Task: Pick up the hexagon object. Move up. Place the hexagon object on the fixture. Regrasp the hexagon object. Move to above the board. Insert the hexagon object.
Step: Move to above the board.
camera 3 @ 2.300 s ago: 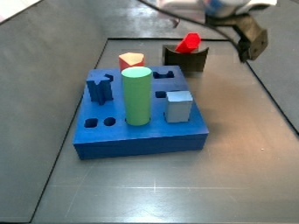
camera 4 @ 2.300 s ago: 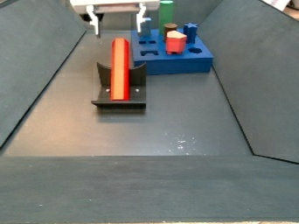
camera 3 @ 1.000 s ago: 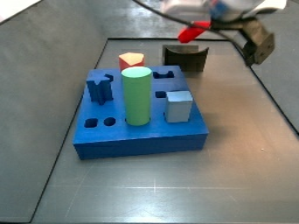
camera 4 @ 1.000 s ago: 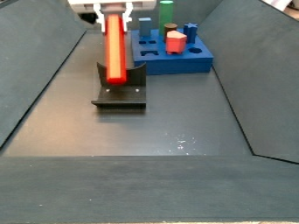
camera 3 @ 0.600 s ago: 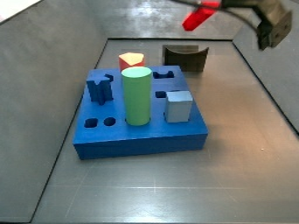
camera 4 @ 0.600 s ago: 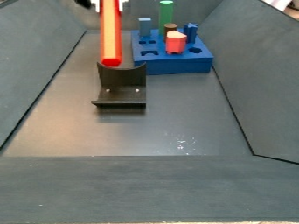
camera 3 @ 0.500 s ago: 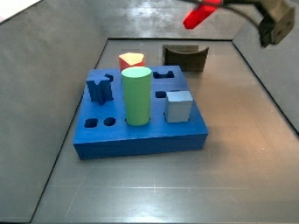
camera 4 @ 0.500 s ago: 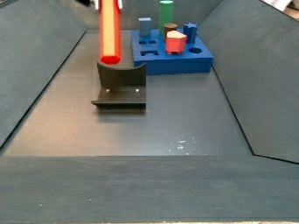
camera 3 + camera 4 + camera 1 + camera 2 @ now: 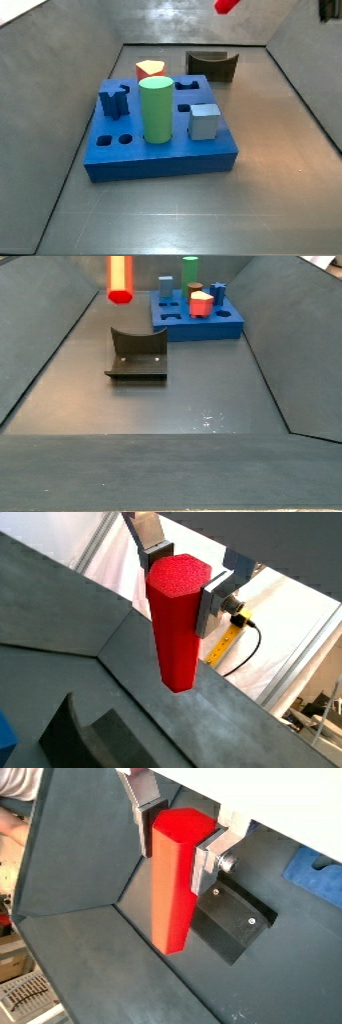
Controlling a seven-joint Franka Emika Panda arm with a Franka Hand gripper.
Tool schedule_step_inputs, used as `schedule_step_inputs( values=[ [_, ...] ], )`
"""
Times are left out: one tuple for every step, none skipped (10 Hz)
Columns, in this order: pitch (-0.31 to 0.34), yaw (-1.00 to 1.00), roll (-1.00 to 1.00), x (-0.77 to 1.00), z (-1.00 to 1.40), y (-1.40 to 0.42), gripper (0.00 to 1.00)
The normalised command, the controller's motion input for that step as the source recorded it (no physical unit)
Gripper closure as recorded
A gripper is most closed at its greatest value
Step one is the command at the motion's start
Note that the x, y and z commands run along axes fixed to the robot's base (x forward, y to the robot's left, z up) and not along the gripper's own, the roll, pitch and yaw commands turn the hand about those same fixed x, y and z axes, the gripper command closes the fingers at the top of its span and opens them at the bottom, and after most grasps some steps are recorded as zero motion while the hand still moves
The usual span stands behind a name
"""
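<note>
Dark bin floor [image 9: 174,436] lay far below; gripper [image 9: 181,577] was raised high, its 2 fingers [image 9: 150,537] clamped on tilted hexagon object [image 9: 175,622], above fixture [image 9: 138,354], board [image 9: 160,145] apart.

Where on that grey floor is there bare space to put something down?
Open floor lies in front of the fixture and beside the board. The board's top is crowded with pieces. The end effector holds the hexagon object high above the floor.

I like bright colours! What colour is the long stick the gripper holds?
Bright red. The hexagon object shows best in a wrist view, clamped in the gripper.
</note>
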Motion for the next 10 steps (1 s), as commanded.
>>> schedule_step_inputs(
  values=[
    [0.09,0.1,-0.03,0.06,1.0,-0.06,1.0],
    [0.09,0.1,-0.03,0.06,1.0,-0.05,1.0],
    [0.09,0.09,-0.03,0.06,1.0,-0.05,1.0],
    [0.091,0.09,-0.03,0.04,0.88,-0.04,1.0],
    [0.082,0.09,-0.04,0.03,0.76,-0.03,1.0],
    [0.074,0.09,-0.04,0.02,0.65,-0.02,1.0],
    [0.077,0.08,-0.04,0.02,0.49,-0.02,1.0],
    [0.082,0.08,-0.04,0.02,0.37,-0.02,1.0],
    [0.084,0.08,-0.05,0.02,0.3,-0.02,1.0],
    [-0.017,-0.08,-1.0,-1.0,0.1,-0.98,1.0]
  ],
)
